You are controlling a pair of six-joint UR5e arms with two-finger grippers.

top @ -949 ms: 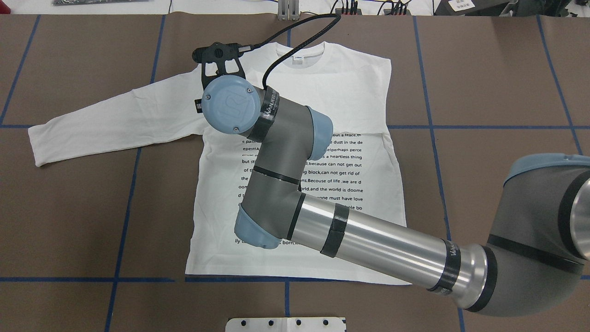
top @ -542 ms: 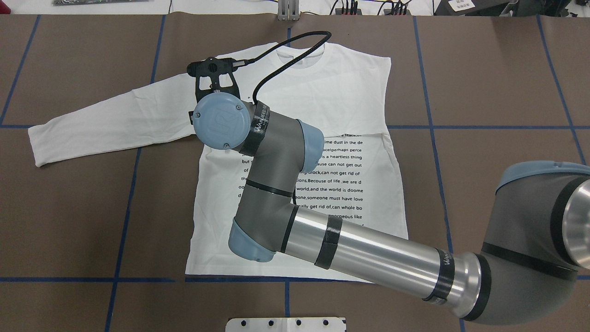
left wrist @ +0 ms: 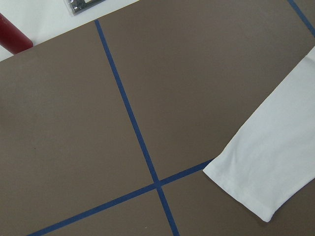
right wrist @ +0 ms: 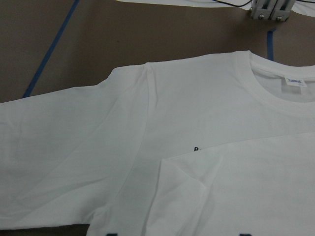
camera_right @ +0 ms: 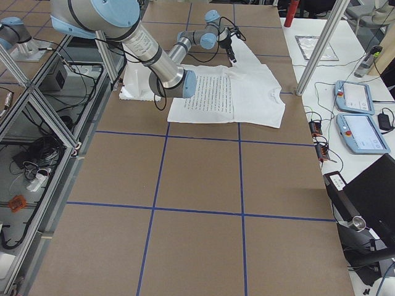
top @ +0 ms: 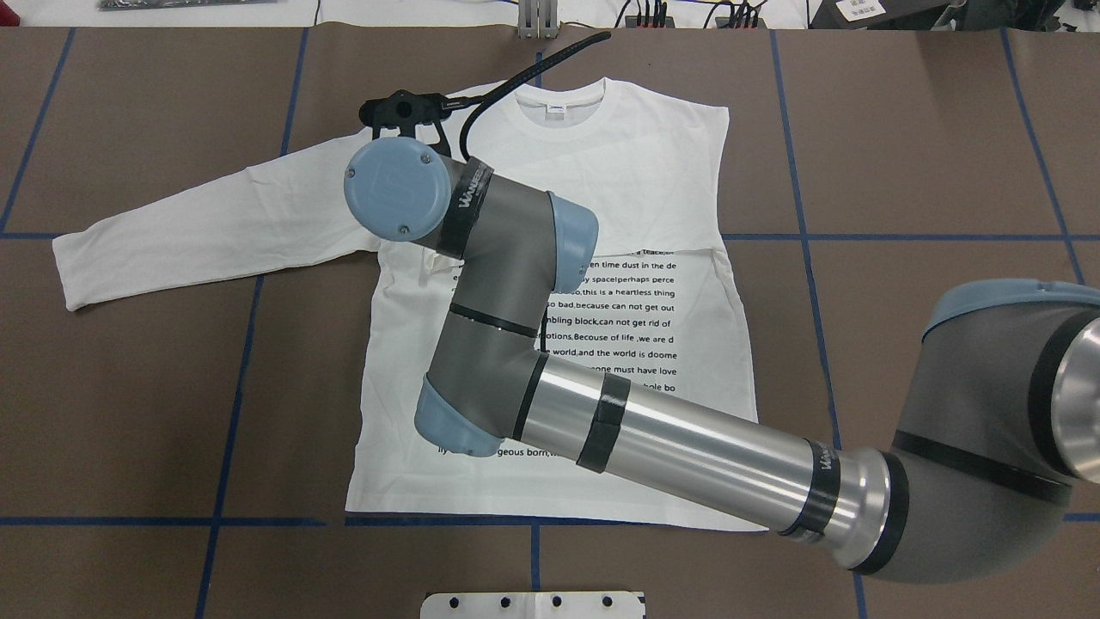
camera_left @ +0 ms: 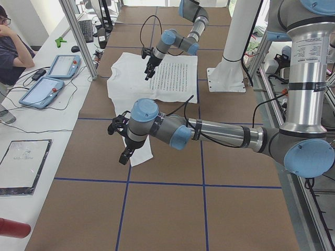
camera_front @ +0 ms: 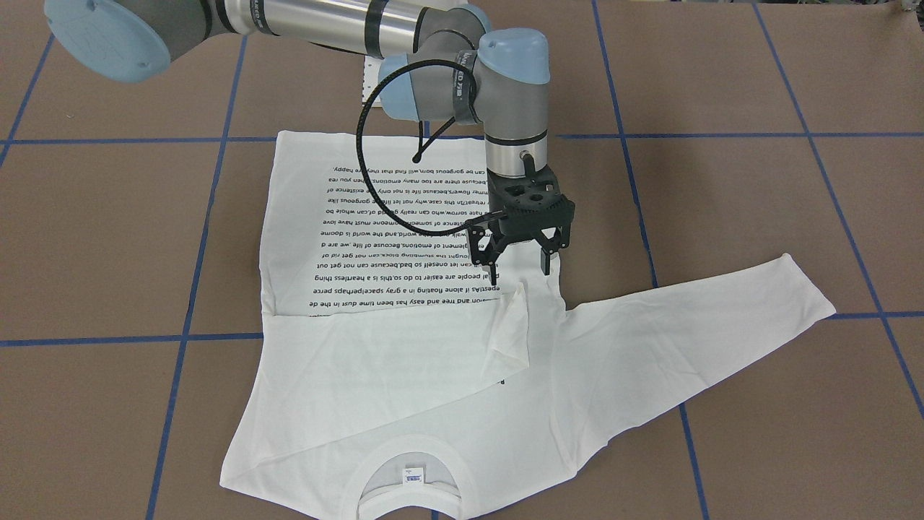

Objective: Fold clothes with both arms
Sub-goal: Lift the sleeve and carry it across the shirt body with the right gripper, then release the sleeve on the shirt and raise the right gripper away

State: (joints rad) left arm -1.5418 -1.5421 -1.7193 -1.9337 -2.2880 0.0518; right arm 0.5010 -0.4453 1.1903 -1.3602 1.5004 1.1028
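While my right gripper (camera_front: 520, 275) hangs spread wide and holding nothing just above the armpit, the white cotton T-shirt (top: 636, 172) lies flat, print up, at mid-table. Its ribbed round collar (top: 563, 125) points away from the robot. One long sleeve (top: 198, 223) stretches out smooth toward the robot's left. The other side is folded in over the chest, leaving a soft creased flap (camera_front: 509, 328). Underneath is a matte brown table cover (top: 112, 387) gridded with blue tape (top: 129, 521), showing broadly around the shirt. The hem runs along a tape line, and the white pedestal base (top: 580, 610) sits beyond it. My left gripper (camera_left: 125, 151) hovers by the cuff; it is spread wide.
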